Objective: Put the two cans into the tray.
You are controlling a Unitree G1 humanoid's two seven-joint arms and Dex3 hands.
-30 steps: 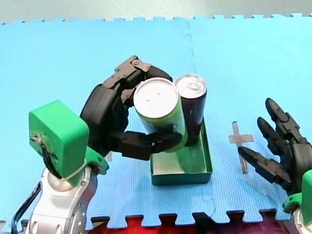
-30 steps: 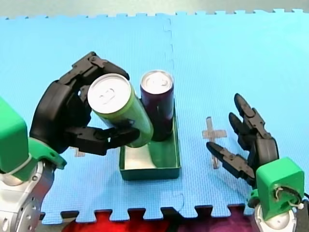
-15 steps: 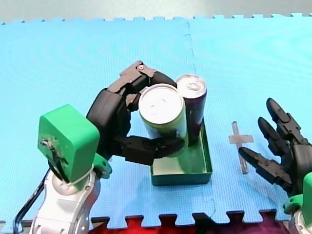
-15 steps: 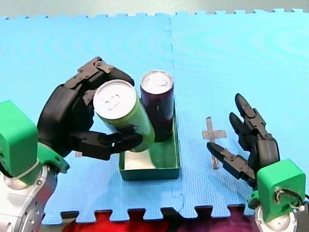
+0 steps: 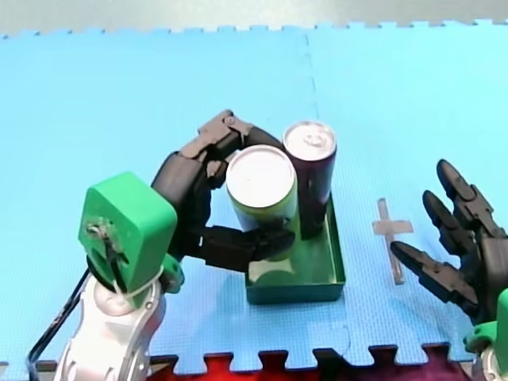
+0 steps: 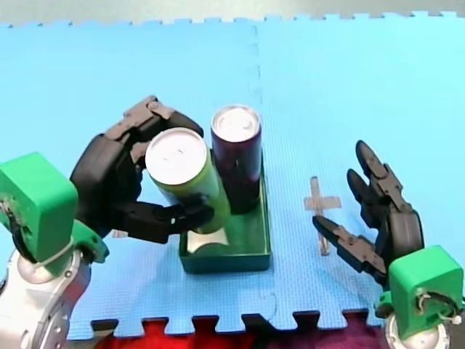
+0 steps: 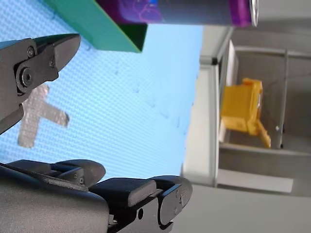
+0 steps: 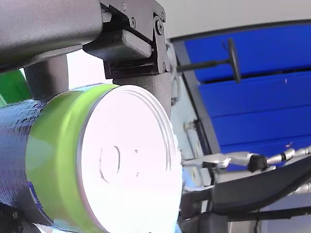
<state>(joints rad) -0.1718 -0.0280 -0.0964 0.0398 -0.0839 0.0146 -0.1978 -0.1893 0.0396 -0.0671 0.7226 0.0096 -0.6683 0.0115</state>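
Left hand [image 5: 189,194]: grips green can [image 5: 262,194], centre (tilted over tray [image 5: 298,287]).
Purple can [image 5: 313,178]: upright in tray.
Right hand [image 5: 459,250]: lower right, empty, unclenched.

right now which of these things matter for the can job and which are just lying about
Part of the job:
- lime-green metal drink can, gripped by the left hand
- dark purple metal drink can, standing in the tray
- green rectangular tray

Just lying about:
- grey tape cross on the blue foam mat; right hand beside it

Left arm reaching in from lower left, wrist bent inward; left hand [image 5: 194,198] wrapped around green can [image 5: 262,186], one finger across near side. Right hand [image 5: 460,250] at right, holding nothing.
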